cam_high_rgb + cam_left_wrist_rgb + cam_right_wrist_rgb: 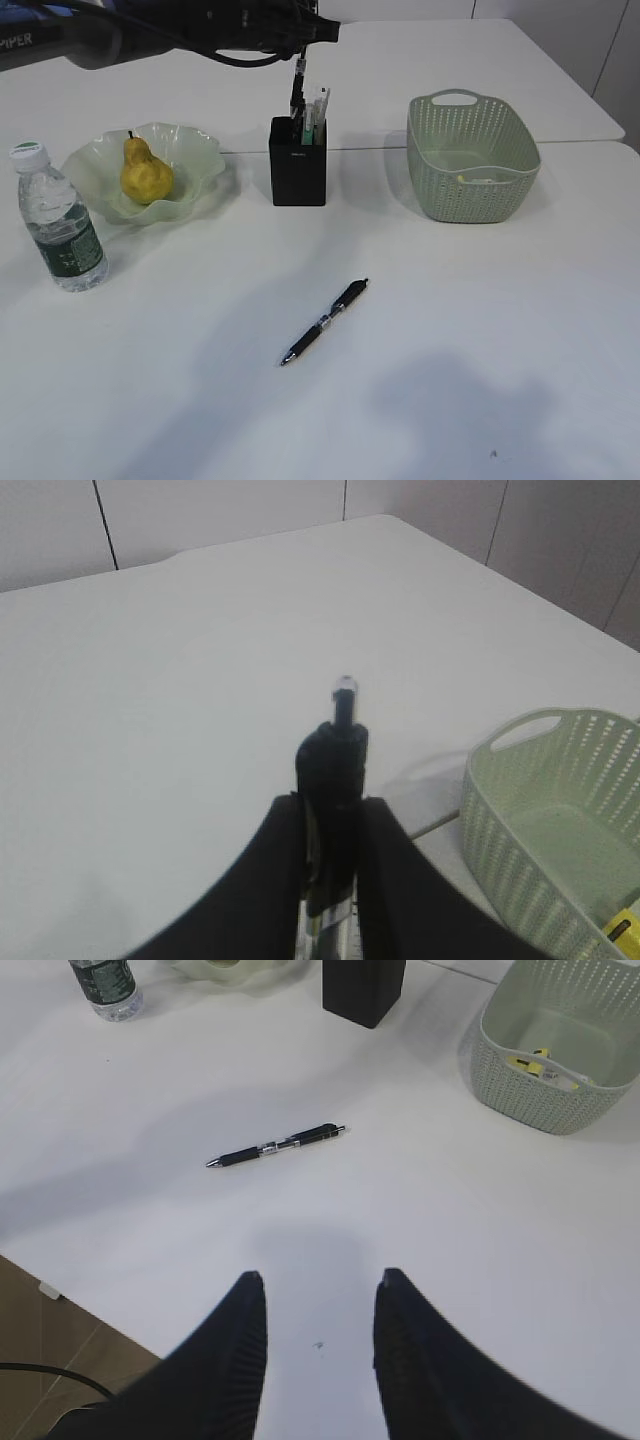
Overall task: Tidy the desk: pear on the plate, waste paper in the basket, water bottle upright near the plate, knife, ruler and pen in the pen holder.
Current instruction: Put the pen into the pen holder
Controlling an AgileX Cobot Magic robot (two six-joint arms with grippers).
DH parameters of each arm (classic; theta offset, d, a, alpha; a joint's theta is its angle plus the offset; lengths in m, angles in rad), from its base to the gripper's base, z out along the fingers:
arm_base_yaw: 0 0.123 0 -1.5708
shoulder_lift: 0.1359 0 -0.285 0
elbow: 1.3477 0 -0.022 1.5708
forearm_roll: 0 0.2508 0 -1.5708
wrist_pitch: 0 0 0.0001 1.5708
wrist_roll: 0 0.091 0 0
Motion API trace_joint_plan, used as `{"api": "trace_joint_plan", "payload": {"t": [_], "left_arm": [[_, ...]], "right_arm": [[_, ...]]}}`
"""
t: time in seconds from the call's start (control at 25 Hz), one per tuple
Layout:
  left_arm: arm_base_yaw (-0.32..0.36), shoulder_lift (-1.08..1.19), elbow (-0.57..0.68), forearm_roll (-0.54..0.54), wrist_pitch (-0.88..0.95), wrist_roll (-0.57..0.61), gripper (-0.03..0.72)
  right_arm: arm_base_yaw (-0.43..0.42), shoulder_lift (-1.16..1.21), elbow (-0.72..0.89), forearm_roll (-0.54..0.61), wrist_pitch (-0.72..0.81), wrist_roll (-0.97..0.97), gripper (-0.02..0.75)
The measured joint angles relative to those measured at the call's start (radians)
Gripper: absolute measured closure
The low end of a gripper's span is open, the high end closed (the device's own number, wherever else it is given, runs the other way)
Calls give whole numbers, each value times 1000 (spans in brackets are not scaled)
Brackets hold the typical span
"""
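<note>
The left gripper [297, 92] hangs just above the matte black square pen holder [298, 162], with its jaws closed on a slim dark item w/ a small clear tip [343, 712]. The lower part of this item looks black too; I cannot tell exactly what it is. Several light sticks already stand in the holder. The right gripper [320, 1325] is over the near edge of the white desk [480, 330], jaws apart and holding nothing.

The yellow pear [145, 172] sits in the pale green wavy glass plate [200, 150]. The clear ribbed water bottle w/ white cap [57, 217] stands upright just beside that plate. The sage-green perforated basket [472, 155] has a small pale scrap w/ yellow inside, probably the waste paper. A black pen [324, 322] lies flat on the desk, well apart from the holder, in front of it.

Step in hand, as I judge: putting the held item into the holder. To do it well: keep it vertical, centre it over the free space betw. the sticks, go down slowly, and release only when the tip is under the rim. Otherwise it can catch on the rim or push the others. Afterwards the black pen needs a pick, probably w/ the free right arm.
</note>
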Motion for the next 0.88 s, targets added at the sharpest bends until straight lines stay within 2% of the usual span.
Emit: {"api": "trace_joint_plan", "payload": {"t": [0.88], "left_arm": [[5, 78, 0, 17, -37, 0, 603]], "right_arm": [[0, 0, 0, 2, -18, 0, 440]]}}
